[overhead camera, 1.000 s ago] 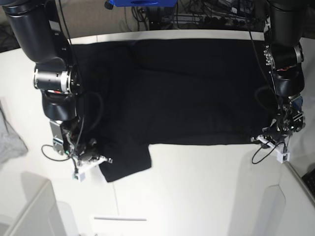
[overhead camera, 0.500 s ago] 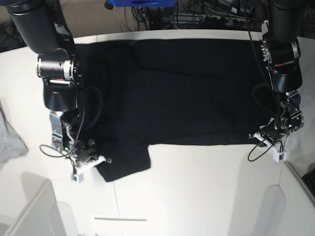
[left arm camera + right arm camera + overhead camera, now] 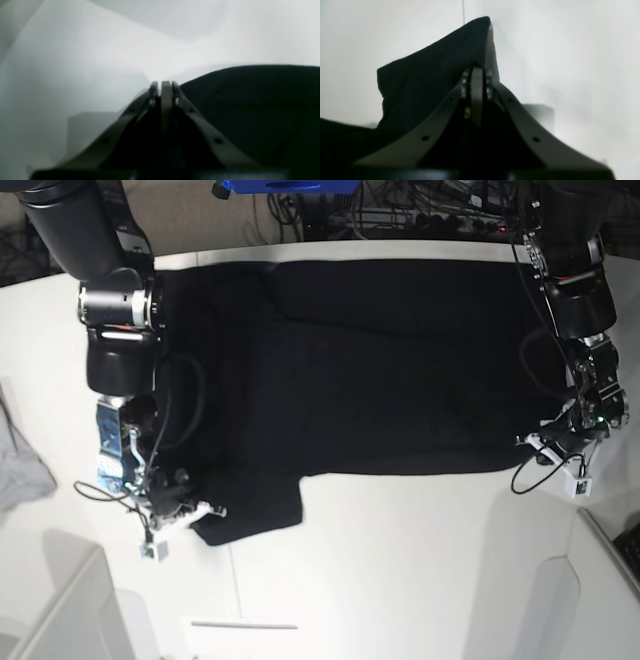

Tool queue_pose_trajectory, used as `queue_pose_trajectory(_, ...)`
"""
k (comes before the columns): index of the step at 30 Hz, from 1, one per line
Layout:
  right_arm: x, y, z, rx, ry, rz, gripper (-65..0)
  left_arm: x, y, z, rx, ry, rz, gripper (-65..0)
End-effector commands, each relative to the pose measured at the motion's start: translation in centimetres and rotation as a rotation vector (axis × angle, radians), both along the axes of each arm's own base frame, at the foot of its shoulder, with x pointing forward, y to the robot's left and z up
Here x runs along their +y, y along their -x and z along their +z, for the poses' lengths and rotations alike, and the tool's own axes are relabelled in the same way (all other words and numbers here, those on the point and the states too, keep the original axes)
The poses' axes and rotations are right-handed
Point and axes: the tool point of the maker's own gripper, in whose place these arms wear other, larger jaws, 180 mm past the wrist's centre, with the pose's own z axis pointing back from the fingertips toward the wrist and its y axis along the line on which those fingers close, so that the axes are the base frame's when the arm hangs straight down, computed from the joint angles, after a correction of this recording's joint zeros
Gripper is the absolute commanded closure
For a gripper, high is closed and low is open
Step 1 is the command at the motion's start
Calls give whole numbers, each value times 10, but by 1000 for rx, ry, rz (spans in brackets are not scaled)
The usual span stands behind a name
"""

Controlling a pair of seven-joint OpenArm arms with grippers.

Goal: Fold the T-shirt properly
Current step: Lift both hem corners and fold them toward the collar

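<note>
The right gripper (image 3: 477, 75) has its jaws drawn tight together at the centre of the right wrist view, and a flap of the large plain black cloth T-shirt (image 3: 432, 75) rises from between them toward the top of the frame, so the jaws are clamped on the cloth. In the base view this gripper (image 3: 185, 510) sits in the lower left of the frame, at the outer edge of the sleeve that juts down from the shirt. Its black arm (image 3: 115, 310) comes down from the upper left corner, bends at a silver-ringed joint and drops almost straight to the wrist, with thin cables looping beside it.

The left gripper (image 3: 163, 86) also has its jaws pressed together in the middle of the left wrist view; dark cloth (image 3: 250, 100) lies just right of the tips, but the blur hides whether any of it is pinched. In the base view that gripper (image 3: 560, 442) is at the right edge of the frame, at the shirt's lower right corner, under an arm (image 3: 570, 270) that descends from the upper right corner.

The shirt (image 3: 370, 360) lies spread flat across the upper middle of the white table (image 3: 400, 580). A small grey cloth (image 3: 20, 465) lies at the left edge.
</note>
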Motion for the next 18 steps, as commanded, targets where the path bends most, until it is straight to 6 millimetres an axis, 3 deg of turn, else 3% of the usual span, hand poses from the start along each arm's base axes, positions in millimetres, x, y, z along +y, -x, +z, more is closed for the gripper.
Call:
queue_pose_trajectory(1, -3, -20, 32, -88, 1, -3, 0, 8, -13, 25, -68, -23, -5, 0)
queue_pose_trajectory(6, -5, -13, 32, -74, 15, 9, 0, 5, -8, 30, -87, -51, -27, 0)
queue_pose_trajectory(11, -4, -4, 34, -86, 26, 21, 0, 15, 4, 41, -115, 10, 32, 0)
queue_pose_trajectory(18, -2, 6, 35, -79, 37, 35, 0, 9, 17, 49, -131, -8, 6, 0)
